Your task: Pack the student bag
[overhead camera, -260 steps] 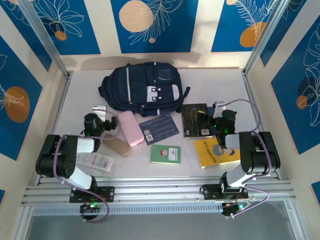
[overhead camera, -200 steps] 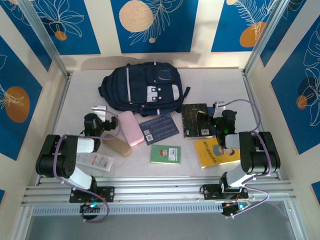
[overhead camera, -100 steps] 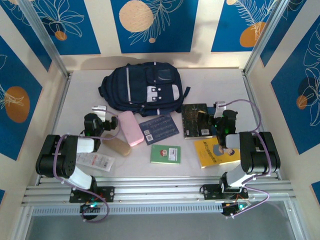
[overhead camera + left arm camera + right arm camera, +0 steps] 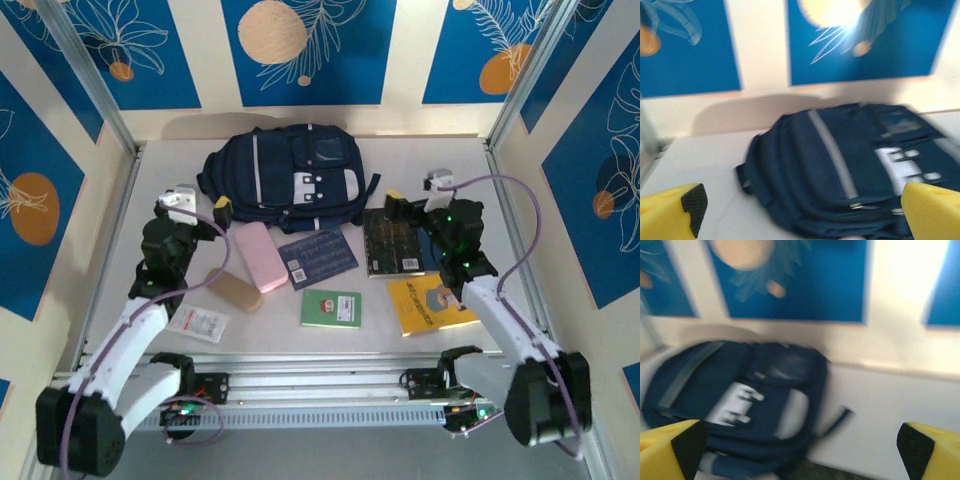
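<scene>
A pink case (image 4: pixel 259 255), navy notebook (image 4: pixel 318 257), green booklet (image 4: pixel 331 308) and yellow book (image 4: pixel 420 308) lie on the table (image 4: pixel 440 165).

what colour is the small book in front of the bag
Green, with a small picture on its cover; clearest from the top view.

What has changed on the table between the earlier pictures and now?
Both arms have unfolded and reached away from their bases toward the student bag. The left gripper is now near its left side, the right gripper near its right side. Both are open and hold nothing. The bag, the pink case and the green booklet lie where they were.
</scene>
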Robot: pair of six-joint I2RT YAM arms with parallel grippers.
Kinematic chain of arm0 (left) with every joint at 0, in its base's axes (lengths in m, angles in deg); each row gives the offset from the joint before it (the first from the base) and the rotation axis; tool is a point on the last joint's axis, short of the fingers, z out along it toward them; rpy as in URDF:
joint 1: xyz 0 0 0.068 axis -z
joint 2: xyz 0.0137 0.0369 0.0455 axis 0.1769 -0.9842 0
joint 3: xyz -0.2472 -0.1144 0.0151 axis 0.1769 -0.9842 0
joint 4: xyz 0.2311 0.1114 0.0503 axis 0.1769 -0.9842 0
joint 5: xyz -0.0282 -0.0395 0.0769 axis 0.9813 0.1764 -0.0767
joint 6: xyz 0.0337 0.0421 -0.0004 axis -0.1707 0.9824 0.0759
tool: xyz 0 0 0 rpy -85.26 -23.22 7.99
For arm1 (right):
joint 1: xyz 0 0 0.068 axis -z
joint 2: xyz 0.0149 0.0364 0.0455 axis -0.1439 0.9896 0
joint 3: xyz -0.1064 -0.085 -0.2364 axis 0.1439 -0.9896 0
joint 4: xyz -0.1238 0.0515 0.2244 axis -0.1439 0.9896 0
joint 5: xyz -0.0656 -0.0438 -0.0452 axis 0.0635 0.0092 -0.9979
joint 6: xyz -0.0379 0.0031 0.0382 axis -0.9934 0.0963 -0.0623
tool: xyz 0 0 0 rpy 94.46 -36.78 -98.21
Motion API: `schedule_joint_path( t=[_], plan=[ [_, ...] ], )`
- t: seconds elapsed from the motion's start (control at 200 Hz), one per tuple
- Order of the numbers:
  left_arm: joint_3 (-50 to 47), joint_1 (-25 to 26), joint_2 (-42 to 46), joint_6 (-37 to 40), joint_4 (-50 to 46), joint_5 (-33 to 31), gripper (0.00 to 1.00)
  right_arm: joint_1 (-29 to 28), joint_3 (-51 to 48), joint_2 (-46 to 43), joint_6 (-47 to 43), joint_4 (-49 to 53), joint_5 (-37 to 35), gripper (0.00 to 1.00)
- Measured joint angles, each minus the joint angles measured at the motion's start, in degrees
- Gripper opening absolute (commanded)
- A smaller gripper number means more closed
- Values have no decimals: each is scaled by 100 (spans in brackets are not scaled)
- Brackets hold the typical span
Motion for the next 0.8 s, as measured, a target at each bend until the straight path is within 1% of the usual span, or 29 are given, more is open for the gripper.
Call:
schedule_joint_path(
  t=[0.09, 0.155, 0.2, 0.255, 0.31, 0.375, 0.435, 0.48, 0.54, 0.565, 0.6, 0.675, 0.735, 0.8],
  plan=[
    [623, 568, 313, -326, -1108, 37, 100, -953, 525, -356, -114, 675, 0, 99],
    [1537, 890, 151, -595, -2197, 37, 100, -1506, 872, -549, -122, 1246, 33, 99],
    [2166, 1023, -48, -750, -2778, 37, 100, -1762, 1110, -634, -85, 1609, -28, 99],
    [2907, 1095, -348, -964, -3543, 39, 100, -2065, 1526, -664, 120, 2212, -376, 99],
    [3410, 1115, -584, -1115, -4131, 37, 100, -2190, 2052, -605, 409, 2920, -654, 99],
    [3773, 1115, -850, -1255, -4782, 37, 100, -2103, 2712, -492, 822, 3810, -898, 99],
    [3871, 1115, -1067, -1353, -5189, 17, 100, -1827, 3110, -459, 1252, 4402, -997, 99],
    [3862, 1113, -1250, -1471, -5453, -72, 100, -1429, 3180, -503, 1539, 4706, -787, 99],
    [3814, 1073, -1449, -1674, -5672, -214, 100, -780, 3101, -570, 1923, 5021, -282, 99],
    [3794, 1012, -1526, -1768, -5742, -208, 100, -538, 3027, -592, 2087, 5130, -116, 99],
    [3777, 863, -1624, -1908, -5810, -149, 100, -337, 2914, -599, 2240, 5239, 98, 99],
    [3773, 391, -1843, -2234, -5788, 85, 100, -256, 2599, -577, 2546, 5322, 466, 100],
    [3781, 28, -2065, -2496, -5696, 343, 100, -240, 2304, -509, 2756, 5316, 767, 96],
    [3862, -219, -2446, -2691, -5580, 562, 100, -243, 2081, -358, 2949, 5320, 1001, 93]
  ],
)
